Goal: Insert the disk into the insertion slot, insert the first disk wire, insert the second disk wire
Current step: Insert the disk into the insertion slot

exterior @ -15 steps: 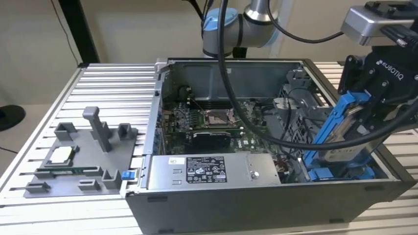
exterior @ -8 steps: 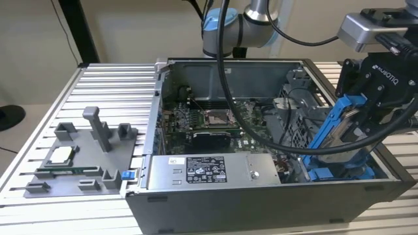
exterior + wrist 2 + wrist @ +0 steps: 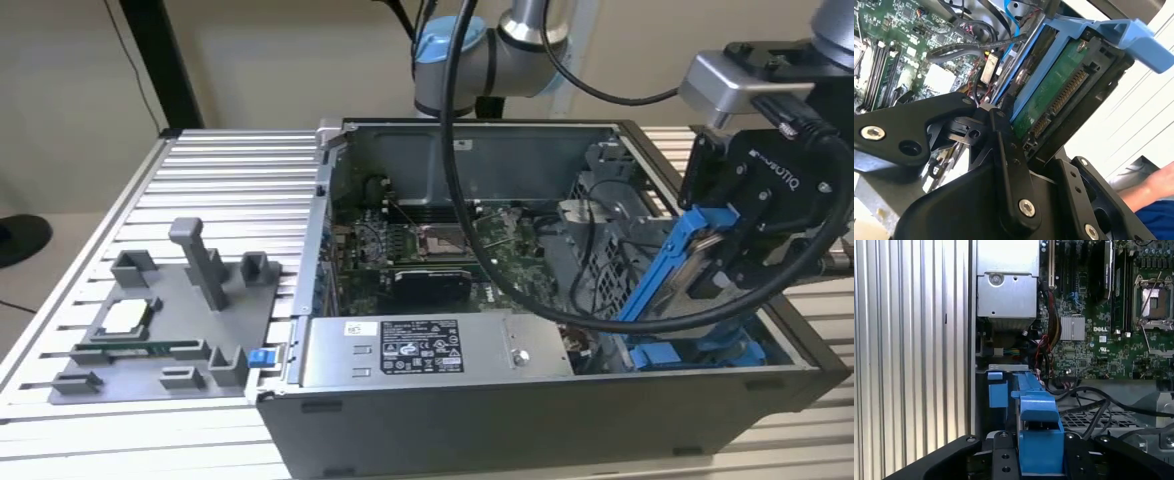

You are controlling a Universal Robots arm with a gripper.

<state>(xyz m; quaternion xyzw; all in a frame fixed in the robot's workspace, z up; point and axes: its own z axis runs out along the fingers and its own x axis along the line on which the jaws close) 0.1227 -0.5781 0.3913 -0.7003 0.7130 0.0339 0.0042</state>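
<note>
- The case (image 3: 534,420) stands open on the ribbed tabletop (image 3: 227,180), toward the exterior view's right.
- A grey fixture (image 3: 147,335) with pegs and small parts lies by the tabletop's near edge, at the exterior view's left, just beside the case.
- The boxy silver power supply (image 3: 414,350) runs along the case's near wall, label up; it also shows in the first wrist view (image 3: 1006,290).
- The slot (image 3: 694,352), with blue rails, sits in the case's near corner on the exterior view's right, beside the power supply.
- The end effector (image 3: 718,265) is closed on the disk (image 3: 667,275), its black fingers (image 3: 1004,140) clamped against the two sides of the blue carrier.
- The disk hangs tilted above the slot and is not seated. Its lower end is close over the rails; whether it touches them cannot be told.
- In the second wrist view the disk's green board and connector (image 3: 1054,95) face out, between the fingers.
- In the first wrist view the carrier's blue edge (image 3: 1036,415) stands between the fingers.
- The motherboard (image 3: 441,245) lies on the case floor behind the power supply, with a bare socket at its middle.
- Black cables (image 3: 461,150) loop over the case to the end effector.
- The arm (image 3: 494,50) rises behind the case's far wall.
- A person's forearm (image 3: 1159,185) shows at a corner of the second wrist view.
</note>
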